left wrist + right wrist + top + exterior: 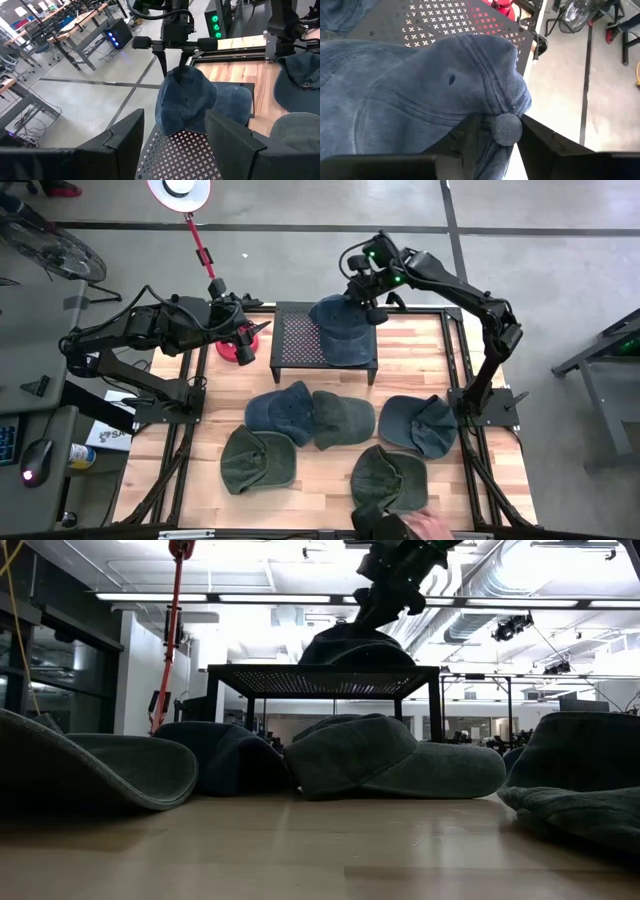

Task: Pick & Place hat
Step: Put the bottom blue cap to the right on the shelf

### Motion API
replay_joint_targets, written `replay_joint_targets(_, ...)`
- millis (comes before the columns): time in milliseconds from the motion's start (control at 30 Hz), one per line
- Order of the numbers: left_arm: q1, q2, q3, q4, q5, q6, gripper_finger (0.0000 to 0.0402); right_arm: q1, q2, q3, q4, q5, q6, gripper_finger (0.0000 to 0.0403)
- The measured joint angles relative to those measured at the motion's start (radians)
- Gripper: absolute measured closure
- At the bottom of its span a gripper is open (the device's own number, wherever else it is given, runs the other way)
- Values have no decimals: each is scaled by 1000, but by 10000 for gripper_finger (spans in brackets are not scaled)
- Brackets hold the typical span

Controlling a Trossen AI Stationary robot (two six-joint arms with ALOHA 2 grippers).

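Note:
A blue denim cap (340,330) sits on a black perforated stand (295,340) at the table's far side, its brim (232,102) lying on the plate. My right gripper (368,308) stands over the cap's far end and is opening at its crown; the low view shows it (385,600) above the cap (355,645). My left gripper (245,322) hovers open at the stand's left side, beside a red object (240,345). In the left wrist view its fingers (125,142) frame the cap (187,97). My right gripper is letting go of the cap's crown at its top, right beside the cloth button (506,129), between the two fingers (470,132). It comes from above, slanting from the far side. The cloth is bunched up at the fingers, and the cap's lower edge and brim rest on the stand.
Several more caps lie on the wooden table nearer me: dark blue (280,410), grey-green (342,418), blue-grey (418,423), and two olive ones (258,460) (390,478). A person's hand (432,526) shows at the near edge. Black frame rails run along both table sides.

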State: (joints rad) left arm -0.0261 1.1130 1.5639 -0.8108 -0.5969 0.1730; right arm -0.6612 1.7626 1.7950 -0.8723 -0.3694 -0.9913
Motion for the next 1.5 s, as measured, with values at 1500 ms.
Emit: replay_joint_targets(1500,0,2,0,-15,-22,6,198,402,-144,23,-147,377,650,183)
